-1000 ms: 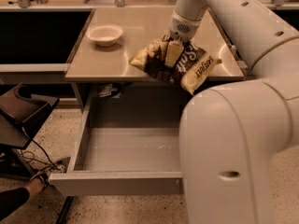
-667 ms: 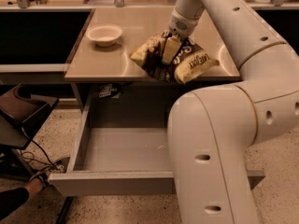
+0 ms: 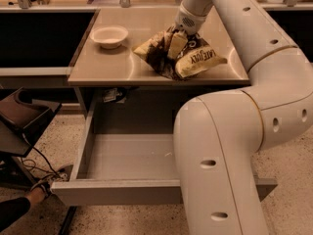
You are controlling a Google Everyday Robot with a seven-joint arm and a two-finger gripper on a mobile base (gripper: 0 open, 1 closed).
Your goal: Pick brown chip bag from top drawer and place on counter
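The brown chip bag (image 3: 188, 58) is dark and crinkly with pale yellow ends and white lettering. It rests on the beige counter (image 3: 102, 65), right of centre near the front edge. My gripper (image 3: 175, 42) comes down from above and is shut on the bag's upper middle. The top drawer (image 3: 129, 192) is pulled out below the counter. The part of its grey floor that shows holds nothing. My large white arm (image 3: 230, 146) covers the drawer's right side.
A white bowl (image 3: 109, 35) sits on the counter's back left. A dark side shelf (image 3: 39, 38) lies to the left. A dark brown stand (image 3: 22, 119) with cables is at the lower left, and a person's limb (image 3: 17, 210) shows at the bottom left corner.
The bag has moved back in my gripper, from overhanging the counter's front edge to over the counter. My arm's lower links have swung left and cover more of the drawer.
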